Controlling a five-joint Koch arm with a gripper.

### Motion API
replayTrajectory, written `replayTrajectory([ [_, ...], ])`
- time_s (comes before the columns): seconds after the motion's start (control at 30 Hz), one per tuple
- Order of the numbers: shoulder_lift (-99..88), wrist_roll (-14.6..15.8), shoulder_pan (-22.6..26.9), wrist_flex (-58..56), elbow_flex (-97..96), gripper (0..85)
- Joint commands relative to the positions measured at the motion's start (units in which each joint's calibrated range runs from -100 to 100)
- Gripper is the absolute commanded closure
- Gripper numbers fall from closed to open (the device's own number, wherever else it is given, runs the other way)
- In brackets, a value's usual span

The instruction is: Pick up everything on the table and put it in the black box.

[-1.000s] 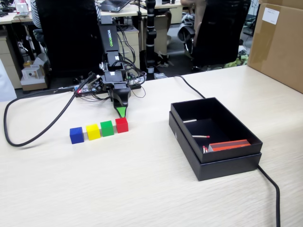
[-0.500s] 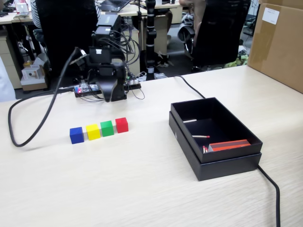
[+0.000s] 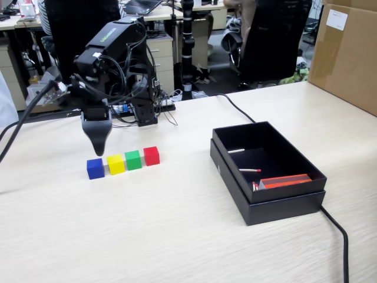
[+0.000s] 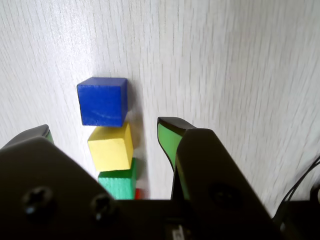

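Four small cubes stand in a row on the beige table [image 3: 177, 236]: blue cube [image 3: 95, 168], yellow cube [image 3: 116, 164], green cube [image 3: 133, 160], red cube [image 3: 151, 155]. My gripper [image 3: 98, 147] hangs just above and behind the blue cube, pointing down. In the wrist view the gripper [image 4: 106, 130] is open, its green-lined fingers [image 4: 169, 140] standing either side of the row, with the yellow cube [image 4: 111, 146] between them, the blue cube [image 4: 102, 101] beyond the tips, the green cube [image 4: 120, 183] nearer the wrist. The black box [image 3: 306, 203] sits to the right.
The black box holds matchsticks [image 3: 249, 170] and an orange-red matchbox [image 3: 285, 181]. A black cable [image 3: 336, 230] runs behind the box to the front right. A brown carton [image 3: 347, 53] stands at the far right. The arm's base and wiring [image 3: 141, 109] sit behind the cubes.
The arm has swung from behind the red and green cubes over to the left end of the row and come down above the blue cube.
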Motion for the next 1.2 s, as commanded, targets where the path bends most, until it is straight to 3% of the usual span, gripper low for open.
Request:
replayTrajectory([
  [0.0,4.3,-0.1,-0.5,-0.3,6.2,43.2],
  [0.23,14.1,-0.1,-0.6,0.2,11.8,43.5],
  [0.37,16.4,-0.1,-0.4,2.5,11.1,52.8],
  [0.47,18.0,0.1,-0.2,3.6,10.4,54.4],
  [0.53,18.8,0.1,-0.3,6.1,9.9,63.0],
  [0.63,20.7,0.0,-0.4,8.6,9.4,65.3],
  [0.77,20.7,0.3,-0.4,10.4,8.9,81.9],
  [1.03,15.6,0.4,-0.9,10.6,8.0,82.3],
  [1.17,0.5,0.7,0.3,4.7,9.8,82.3],
])
